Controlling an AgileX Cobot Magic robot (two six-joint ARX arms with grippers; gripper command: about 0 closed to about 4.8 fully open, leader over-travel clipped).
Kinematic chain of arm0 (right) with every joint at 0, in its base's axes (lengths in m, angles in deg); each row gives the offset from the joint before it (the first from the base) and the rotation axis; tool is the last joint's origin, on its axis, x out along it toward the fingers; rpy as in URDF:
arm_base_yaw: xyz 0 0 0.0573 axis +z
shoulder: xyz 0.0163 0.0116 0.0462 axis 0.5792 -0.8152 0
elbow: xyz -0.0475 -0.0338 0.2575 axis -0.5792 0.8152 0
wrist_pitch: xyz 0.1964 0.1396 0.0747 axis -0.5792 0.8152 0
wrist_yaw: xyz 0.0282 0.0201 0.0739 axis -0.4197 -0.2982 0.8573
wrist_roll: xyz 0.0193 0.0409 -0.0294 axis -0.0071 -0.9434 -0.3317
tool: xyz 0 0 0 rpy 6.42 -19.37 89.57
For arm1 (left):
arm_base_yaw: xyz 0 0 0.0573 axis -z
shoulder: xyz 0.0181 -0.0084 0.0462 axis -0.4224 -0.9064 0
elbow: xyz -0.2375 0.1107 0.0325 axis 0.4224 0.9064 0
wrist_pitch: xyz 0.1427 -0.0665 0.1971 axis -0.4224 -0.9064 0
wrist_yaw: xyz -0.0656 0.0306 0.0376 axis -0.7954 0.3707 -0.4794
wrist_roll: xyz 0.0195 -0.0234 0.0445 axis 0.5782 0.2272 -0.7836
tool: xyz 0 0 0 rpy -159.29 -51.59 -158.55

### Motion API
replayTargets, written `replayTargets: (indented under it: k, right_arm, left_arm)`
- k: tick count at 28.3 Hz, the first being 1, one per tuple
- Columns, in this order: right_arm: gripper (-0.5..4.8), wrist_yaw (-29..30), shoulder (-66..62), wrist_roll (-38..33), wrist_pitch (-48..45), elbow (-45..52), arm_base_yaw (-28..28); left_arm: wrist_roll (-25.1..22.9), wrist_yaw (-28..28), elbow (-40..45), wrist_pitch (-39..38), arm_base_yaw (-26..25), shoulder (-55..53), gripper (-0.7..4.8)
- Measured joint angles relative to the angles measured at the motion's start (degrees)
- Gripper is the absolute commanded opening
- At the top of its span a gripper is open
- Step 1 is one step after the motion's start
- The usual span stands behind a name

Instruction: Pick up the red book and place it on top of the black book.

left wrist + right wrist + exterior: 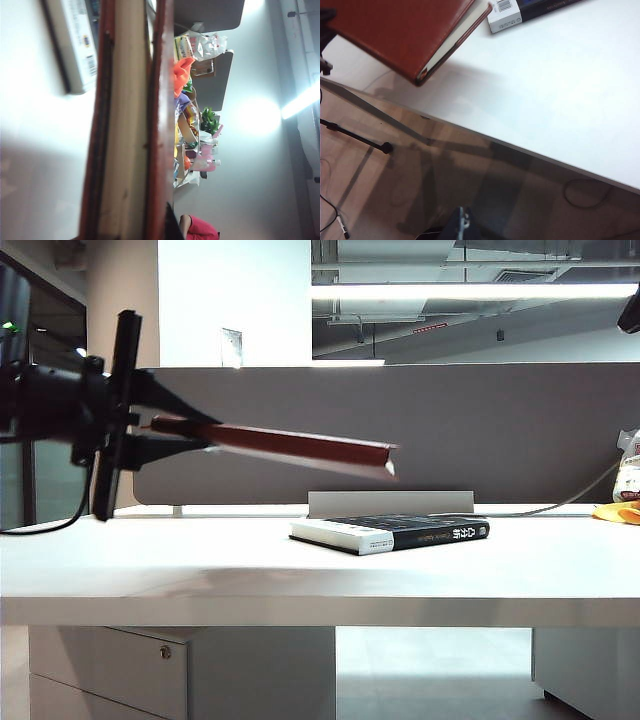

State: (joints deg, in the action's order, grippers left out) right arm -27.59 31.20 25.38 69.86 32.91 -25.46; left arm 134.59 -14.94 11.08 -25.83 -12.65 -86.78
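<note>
Exterior view: left tool point(185, 437) grips red book point(300, 445) above black book point(395, 532), white spine characters unreadable; right tool unseen.

Black left gripper point(195, 435), seemingly matte, trailing cable.

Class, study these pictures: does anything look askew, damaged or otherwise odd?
Yes. The red book hangs in mid-air, clamped at one end by the left gripper, its free end sagging toward the black book lying flat on the table. Nothing looks damaged or spilled. The right gripper is out of view.
</note>
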Motion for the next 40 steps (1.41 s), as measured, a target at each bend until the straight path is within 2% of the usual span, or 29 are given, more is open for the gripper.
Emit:
replayTargets:
  k: [11,28,40]
  right_arm:
    - [-0.06,0.0,-1.4,0.0,-1.0,0.0,0.0]
    - [-0.06,0.0,-2.4,0.0,-1.4,0.0,0.0]
    - [-0.06,0.3,-6.4,0.0,-3.3,0.1,0.0]
  left_arm:
    - [-0.6,6.6,-8.7,-3.4,3.4,-2.5,-0.06]
    - [0.0,6.8,-23.3,-10.1,4.3,-15.9,-0.06]
    - [-2.0,6.8,-35.4,-21.1,5.0,-22.1,-0.06]
